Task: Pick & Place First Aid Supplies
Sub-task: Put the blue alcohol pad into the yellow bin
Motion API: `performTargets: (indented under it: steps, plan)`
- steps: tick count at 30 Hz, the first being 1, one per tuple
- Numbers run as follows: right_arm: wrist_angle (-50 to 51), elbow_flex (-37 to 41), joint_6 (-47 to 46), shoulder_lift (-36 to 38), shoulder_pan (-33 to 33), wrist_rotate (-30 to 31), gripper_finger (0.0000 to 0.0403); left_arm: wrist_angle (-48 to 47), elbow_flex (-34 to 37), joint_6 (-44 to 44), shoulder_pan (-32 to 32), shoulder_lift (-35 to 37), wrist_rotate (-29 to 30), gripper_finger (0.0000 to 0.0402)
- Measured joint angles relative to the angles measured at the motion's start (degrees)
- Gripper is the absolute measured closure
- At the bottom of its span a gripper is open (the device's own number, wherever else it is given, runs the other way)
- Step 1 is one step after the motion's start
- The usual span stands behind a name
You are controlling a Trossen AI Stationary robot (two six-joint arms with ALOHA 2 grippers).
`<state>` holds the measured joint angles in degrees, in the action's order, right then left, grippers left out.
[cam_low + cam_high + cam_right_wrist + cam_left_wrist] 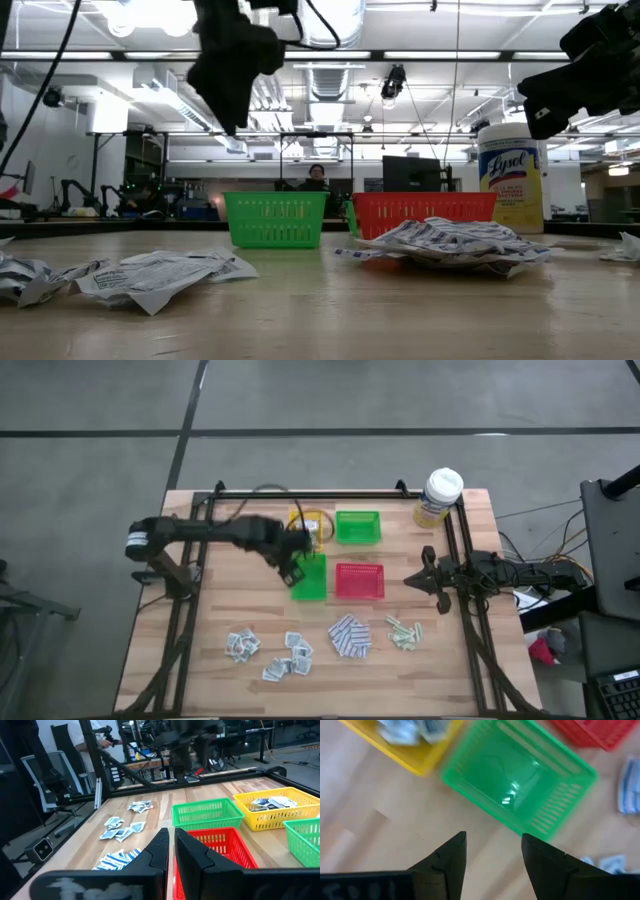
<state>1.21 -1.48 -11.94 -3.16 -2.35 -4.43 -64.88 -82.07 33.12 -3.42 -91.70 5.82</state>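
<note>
The left gripper's fingers stand apart and empty above the empty green tray; the right gripper's fingers are nearly closed on nothing, at the frame's right edge. Blur smears the yellow tray, which holds a few crinkled sachets. Other first aid supplies lie scattered along the lower table.

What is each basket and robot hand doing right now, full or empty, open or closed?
Yellow basket: holds a few packets.
Nearer green basket: empty.
Red basket: looks empty.
Far green basket: looks empty.
Left gripper: open, holding nothing, above the table.
Right gripper: shut, empty, waiting at the table's right edge.
</note>
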Motion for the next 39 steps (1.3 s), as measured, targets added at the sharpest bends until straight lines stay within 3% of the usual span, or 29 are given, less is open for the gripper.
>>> performTargets:
  steps: [8,15,22,27,39]
  plan:
    - [0.0,0.0,0.0,0.0,0.0,0.0,0.0374,1.8,2.8,15.6,13.0,0.0,-0.2,0.0218]
    - [0.0,0.0,0.0,0.0,0.0,0.0,0.0374,2.6,2.8,18.9,20.4,-0.1,0.3,0.0218]
    - [0.0,0.0,0.0,0.0,0.0,0.0,0.0374,4.2,3.3,11.6,26.5,-0.7,5.7,0.0218]
    - [0.0,0.0,0.0,0.0,0.0,0.0,0.0374,8.1,7.3,4.9,30.9,-0.7,5.0,0.0218]
    - [0.0,0.0,0.0,0.0,0.0,0.0,0.0374,28.7,17.1,1.2,34.8,-0.7,4.1,0.0218]
